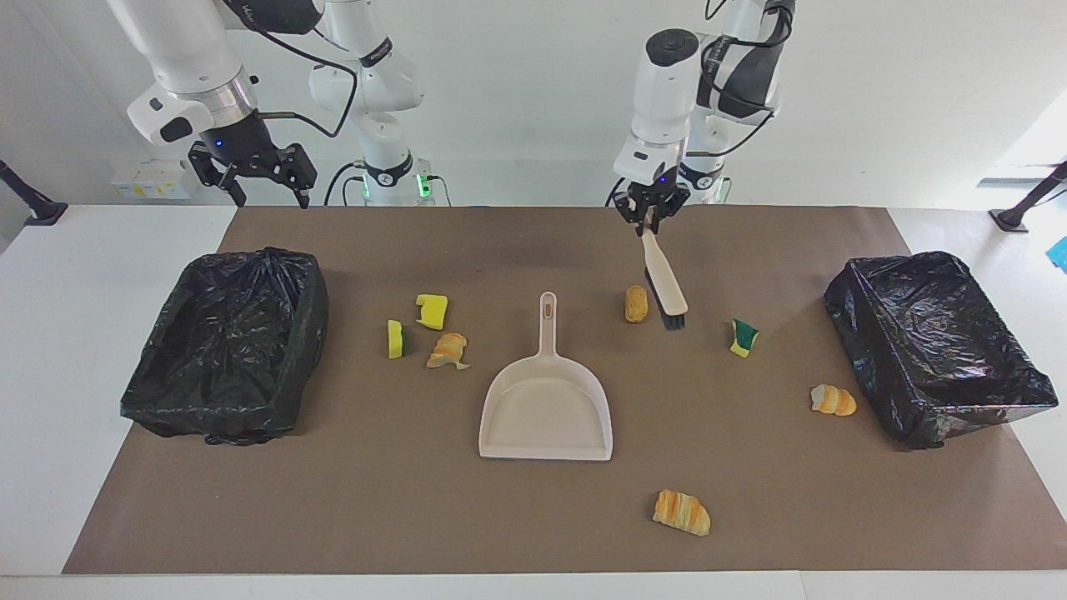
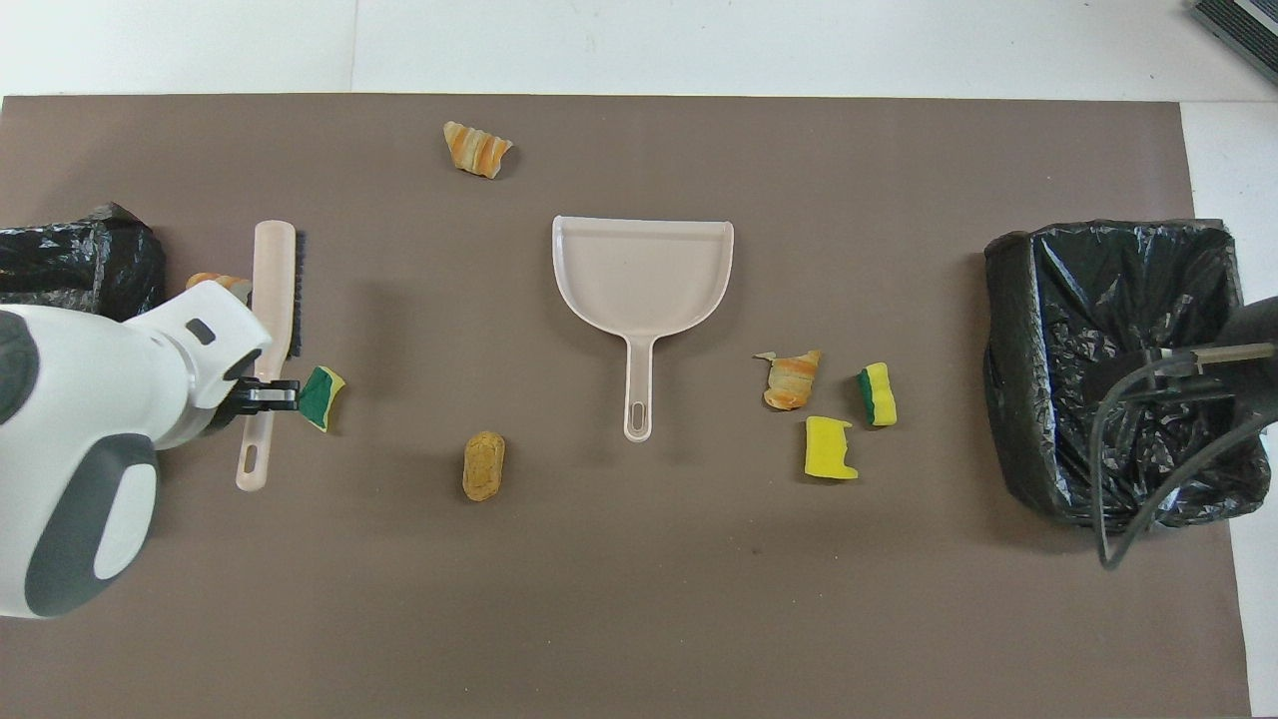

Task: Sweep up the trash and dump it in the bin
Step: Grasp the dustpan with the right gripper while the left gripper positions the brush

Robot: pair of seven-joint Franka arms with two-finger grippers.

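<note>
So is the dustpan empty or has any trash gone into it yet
Empty. The dustpan lies flat on the brown mat with a bare tray; every scrap, such as the brown bread piece, is still on the mat around it.

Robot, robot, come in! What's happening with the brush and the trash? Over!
Left gripper shut on brush, airborne. Right gripper open, waiting. Trash unswept. Dustpan empty.

Left hand [image 1: 651,218] clenched, right hand [image 1: 265,185] spread

A robotics lab: two white arms mounted at a white table [image 1: 125,517] covered by a brown paper mat [image 1: 375,517], against bare white walls.
</note>
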